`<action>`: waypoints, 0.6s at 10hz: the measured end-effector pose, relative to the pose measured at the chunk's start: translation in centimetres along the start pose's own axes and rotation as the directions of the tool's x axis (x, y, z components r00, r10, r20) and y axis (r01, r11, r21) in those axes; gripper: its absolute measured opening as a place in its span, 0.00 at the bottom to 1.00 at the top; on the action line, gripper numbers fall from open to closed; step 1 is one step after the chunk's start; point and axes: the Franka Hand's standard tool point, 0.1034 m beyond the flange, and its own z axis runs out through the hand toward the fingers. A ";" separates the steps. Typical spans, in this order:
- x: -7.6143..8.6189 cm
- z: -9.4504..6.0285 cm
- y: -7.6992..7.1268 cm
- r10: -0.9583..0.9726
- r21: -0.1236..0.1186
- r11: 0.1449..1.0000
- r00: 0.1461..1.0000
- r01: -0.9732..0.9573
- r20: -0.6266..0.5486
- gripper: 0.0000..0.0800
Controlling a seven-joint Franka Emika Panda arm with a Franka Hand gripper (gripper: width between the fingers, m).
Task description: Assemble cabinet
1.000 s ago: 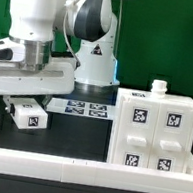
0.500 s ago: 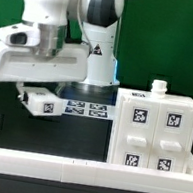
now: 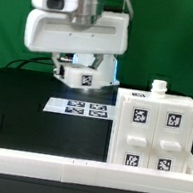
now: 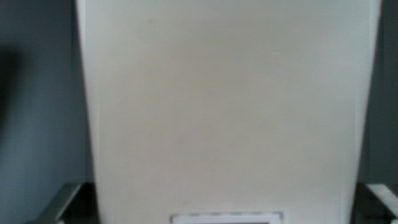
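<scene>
A small white drawer block (image 3: 81,78) with a black-and-white tag on its facing side is held clear of the black table (image 3: 22,103), toward the far side and above the marker board (image 3: 82,109). The gripper (image 3: 76,71) is seen closed on this block from above. The hand's large white housing is in plain view above the fingers, but the grip itself is better judged from the wrist view. There, the block's plain white face (image 4: 222,100) fills nearly the whole picture, and a dark finger (image 4: 61,203) is seen pressed against each side edge.

The cabinet (image 3: 154,134) stands on the table at the exterior view's right, near the front and well apart from the lifted block. Its near face is divided into two tall sections side by side, and each of the two carries two tags. A seam is visible between the sections, but it cannot be told whether each is a separate block seated in the shell. A small white knob-like piece (image 3: 159,87) sits on the cabinet's top.

A long low white rail (image 3: 73,166) runs along the near edge of the table and turns up at the exterior view's left corner. The marker board lies flat between the rail and the robot's base, to the left of the cabinet.
</scene>
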 end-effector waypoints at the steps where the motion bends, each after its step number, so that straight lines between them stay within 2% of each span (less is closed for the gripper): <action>1: 1.8 -1.1 -1.4 0.033 -0.003 0.999 0.999 -0.033 -0.007 0.70; 3: 5.6 -2.7 -3.4 0.109 -0.009 0.994 0.994 -0.109 -0.015 0.70; 5: 8.9 -3.3 -4.6 0.179 -0.008 0.984 0.984 -0.179 -0.002 0.70; 6: 8.9 -3.1 -4.5 0.153 -0.009 0.988 0.988 -0.153 -0.008 0.70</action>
